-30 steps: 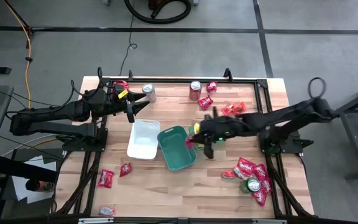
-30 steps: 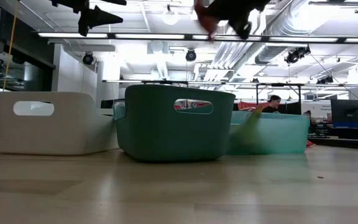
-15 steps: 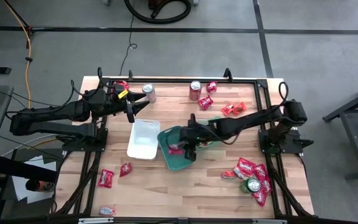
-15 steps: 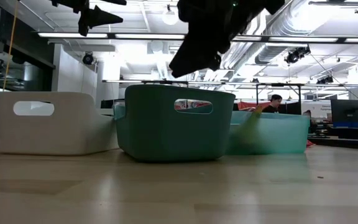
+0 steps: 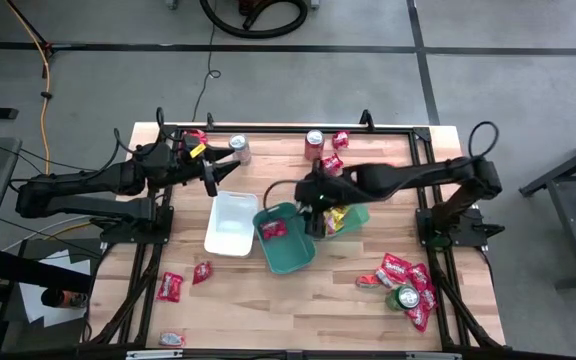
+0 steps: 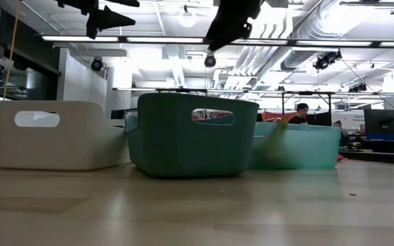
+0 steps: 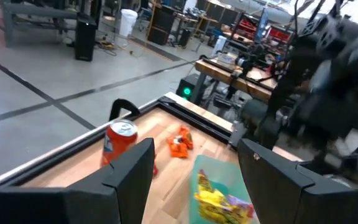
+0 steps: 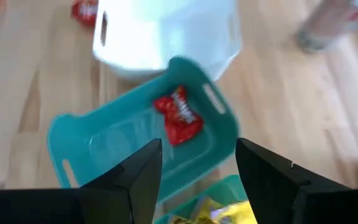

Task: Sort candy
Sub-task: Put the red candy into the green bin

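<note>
A red candy (image 5: 273, 230) lies on the floor of the dark teal tray (image 5: 290, 255); it also shows in the right wrist view (image 8: 179, 118). Yellow candy (image 5: 336, 220) lies in the light teal tray (image 5: 356, 212) beside it. The white tray (image 5: 230, 222) stands left of both. My right gripper (image 5: 313, 195) is open and empty, in the air above the dark teal tray's far right corner; it also shows in its wrist view (image 8: 197, 168). My left gripper (image 5: 211, 185) is open and empty, waiting in the air over the white tray's far edge.
A silver can (image 5: 239, 148) and a red can (image 5: 314, 144) stand at the far edge, a green can (image 5: 406, 297) at the near right. Loose red candy lies at the near right (image 5: 403, 272), far right (image 5: 371, 176) and near left (image 5: 171, 286).
My right gripper has carried a red candy toward the table's left, gone down into the dark teal tray and let it go. It has then risen and drawn back toward the far edge. The candy now lies in that tray.
</note>
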You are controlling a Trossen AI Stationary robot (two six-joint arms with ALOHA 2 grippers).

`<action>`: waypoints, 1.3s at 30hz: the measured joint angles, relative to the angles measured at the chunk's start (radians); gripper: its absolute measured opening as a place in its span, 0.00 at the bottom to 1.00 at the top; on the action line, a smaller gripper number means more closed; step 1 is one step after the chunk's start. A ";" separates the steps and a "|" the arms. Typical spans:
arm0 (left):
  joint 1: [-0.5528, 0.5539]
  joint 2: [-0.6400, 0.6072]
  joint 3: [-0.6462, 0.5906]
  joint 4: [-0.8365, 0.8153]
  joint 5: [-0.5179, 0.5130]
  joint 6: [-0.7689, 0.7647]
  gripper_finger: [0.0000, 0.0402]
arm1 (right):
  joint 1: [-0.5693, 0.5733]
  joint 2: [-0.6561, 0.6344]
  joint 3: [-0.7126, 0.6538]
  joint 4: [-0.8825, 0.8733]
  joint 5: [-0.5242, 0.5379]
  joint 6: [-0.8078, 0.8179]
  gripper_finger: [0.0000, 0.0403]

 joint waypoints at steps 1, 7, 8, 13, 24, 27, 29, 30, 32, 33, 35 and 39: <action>0.000 0.001 0.000 -0.002 -0.001 0.010 0.55 | -0.008 -0.018 0.000 -0.016 0.009 0.010 0.50; 0.000 0.001 0.000 -0.007 -0.001 0.044 0.55 | -0.037 -0.150 -0.096 -0.082 0.080 0.117 0.50; 0.000 0.001 0.000 -0.008 -0.001 0.043 0.55 | -0.039 -0.179 -0.129 -0.077 0.093 0.146 0.50; 0.003 0.053 0.012 -0.039 -0.064 -0.013 0.55 | -0.044 -0.327 -0.325 -0.053 0.139 0.311 0.50; 0.371 0.563 0.535 -0.851 -0.186 0.046 0.55 | -0.104 -0.541 -0.533 0.192 0.149 0.267 0.50; 0.505 0.700 0.629 -0.981 -0.192 0.028 0.55 | -0.132 -0.567 -0.533 0.235 0.118 0.180 0.50; 0.585 0.774 0.660 -1.033 -0.190 0.014 0.55 | -0.150 -0.577 -0.533 0.241 0.093 0.134 0.50; 0.625 0.811 0.667 -1.051 -0.186 0.006 0.55 | -0.159 -0.578 -0.533 0.240 0.079 0.118 0.50; 0.695 0.875 0.668 -1.063 -0.166 -0.010 0.55 | -0.176 -0.578 -0.533 0.236 0.042 0.095 0.50; 0.725 0.907 0.668 -1.060 -0.146 -0.021 0.55 | -0.184 -0.578 -0.533 0.236 0.021 0.087 0.50; 0.781 0.968 0.668 -1.051 -0.085 -0.033 0.55 | -0.195 -0.578 -0.533 0.236 -0.012 0.078 0.50; 0.845 1.089 0.668 -1.051 0.014 -0.032 0.55 | -0.202 -0.578 -0.533 0.235 -0.032 0.086 0.50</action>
